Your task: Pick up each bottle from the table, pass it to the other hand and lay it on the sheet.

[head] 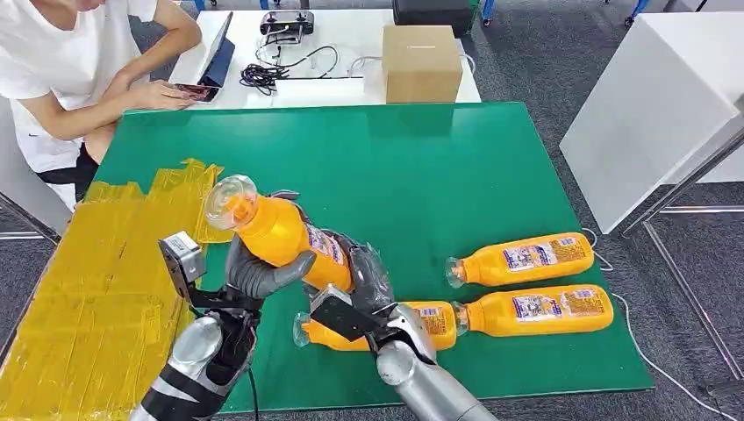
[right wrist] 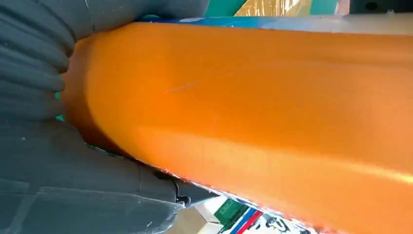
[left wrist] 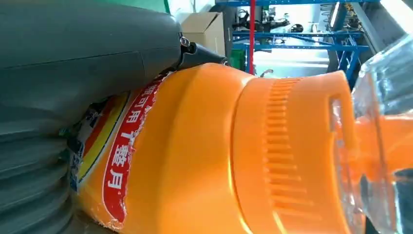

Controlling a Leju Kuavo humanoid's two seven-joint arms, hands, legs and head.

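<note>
A bottle [head: 279,237] sat in the lower middle of the head view, lifted above the green table [head: 421,167] and tilted, its clear cap end pointing to the upper left and its base down toward the right. Its body was bright orange and smooth, with a ribbed orange collar below the clear neck, and a label [head: 326,246] in red, white and blue wrapped around its lower half. In the left wrist view the bottle [left wrist: 204,156] showed that collar close up, beside a red label band with white characters. In the right wrist view the bottle [right wrist: 253,112] was a plain, glossy orange wall.

The left hand [head: 254,274] had its fingers wrapped around the bottle's middle from below. The right hand [head: 364,285] had its fingers clamped around the bottle's lower end, so both hands held it together.

Three more bottles lay on their sides on the table at the lower right: one [head: 522,258] above, one [head: 535,311] just under it, and one [head: 430,323] partly hidden behind the right hand. The yellow sheet [head: 96,281] covered the lower left of the head view, just left of the left hand.

A person [head: 61,79] sat at the upper left, and a cardboard box [head: 421,61] stood at the top centre.
</note>
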